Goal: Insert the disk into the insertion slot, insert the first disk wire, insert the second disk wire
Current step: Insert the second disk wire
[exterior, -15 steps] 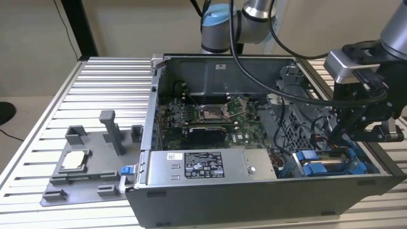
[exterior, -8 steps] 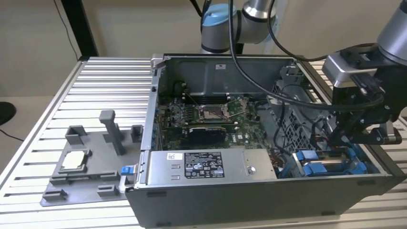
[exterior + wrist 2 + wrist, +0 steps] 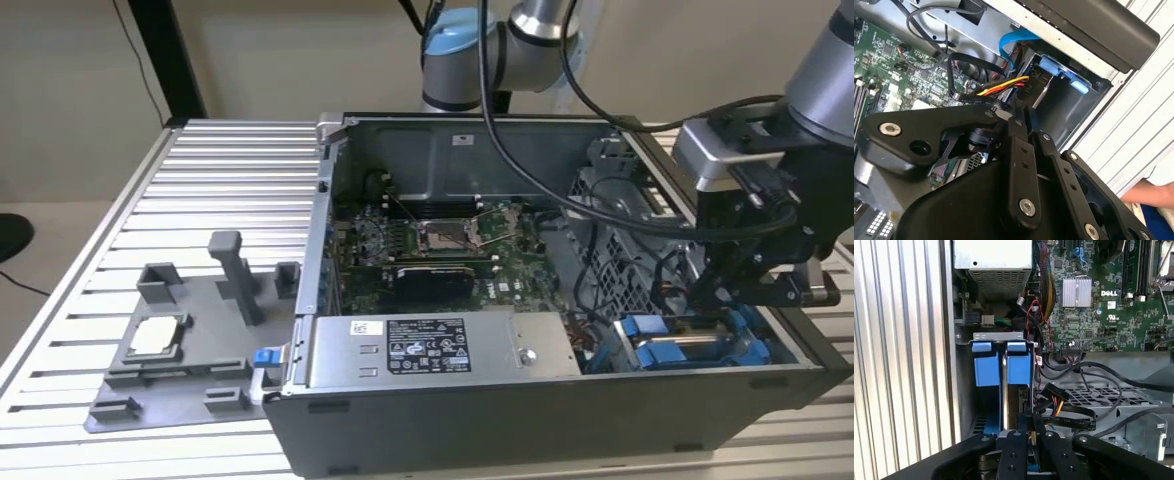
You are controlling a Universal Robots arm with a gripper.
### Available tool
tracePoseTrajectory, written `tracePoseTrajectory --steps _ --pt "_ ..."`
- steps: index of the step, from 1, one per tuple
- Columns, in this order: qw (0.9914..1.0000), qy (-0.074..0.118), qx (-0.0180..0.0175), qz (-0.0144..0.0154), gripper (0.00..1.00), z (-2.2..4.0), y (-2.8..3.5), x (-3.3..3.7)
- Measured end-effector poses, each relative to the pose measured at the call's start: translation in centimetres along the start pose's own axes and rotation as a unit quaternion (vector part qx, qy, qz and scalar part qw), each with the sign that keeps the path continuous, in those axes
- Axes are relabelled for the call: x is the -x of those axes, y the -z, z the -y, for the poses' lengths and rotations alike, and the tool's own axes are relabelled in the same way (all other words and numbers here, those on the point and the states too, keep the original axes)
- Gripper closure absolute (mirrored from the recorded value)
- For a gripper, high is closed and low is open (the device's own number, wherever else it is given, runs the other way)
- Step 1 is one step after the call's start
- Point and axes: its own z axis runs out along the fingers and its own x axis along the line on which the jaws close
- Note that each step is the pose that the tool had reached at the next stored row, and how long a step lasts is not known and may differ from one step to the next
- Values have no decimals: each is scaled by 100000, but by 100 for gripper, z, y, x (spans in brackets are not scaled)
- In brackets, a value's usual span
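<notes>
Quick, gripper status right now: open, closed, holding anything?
Gripper: fingers closed together over the disk in the insertion slot; whether they pinch a wire cannot be told.

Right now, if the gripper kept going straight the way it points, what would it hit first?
Most likely the disk standing in the insertion slot: the gripper points down at its upper edge, beside the yellow-and-black wire connector. Depth is unclear.

Disk (image 3: 674, 345) seated in insertion slot (image 3: 603, 352)

Open PC case (image 3: 534, 420) sits on ribbed desk (image 3: 200, 170) w/ green motherboard (image 3: 441, 250) inside; grey PSU box (image 3: 441, 345) along case's front wall. Grey fixture tray (image 3: 174, 340) beside case, toward exterior view's left.
</notes>
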Motion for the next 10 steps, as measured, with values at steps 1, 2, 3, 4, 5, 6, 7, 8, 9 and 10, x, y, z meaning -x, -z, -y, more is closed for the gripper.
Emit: tracePoseTrajectory --steps 1,2,3,4,5,6,7,8,9,10 --pt "100000 5 -94 15 100 -7 -2 -1" --pt "100000 8 -139 17 100 -15 -3 -1" --pt "100000 9 -155 6 100 -23 -3 -2" --pt "100000 10 -169 5 100 -27 -4 -2" --pt "100000 13 -181 10 100 -27 -9 -2" --pt "100000 18 -187 7 100 -28 -16 -4" --pt "100000 18 -193 3 100 -28 -23 -5" --pt "100000 13 -205 -2 100 -29 -30 -5" --pt "100000 13 -219 4 100 -30 -36 -6" --pt "100000 14 -240 8 100 -30 -40 -6"
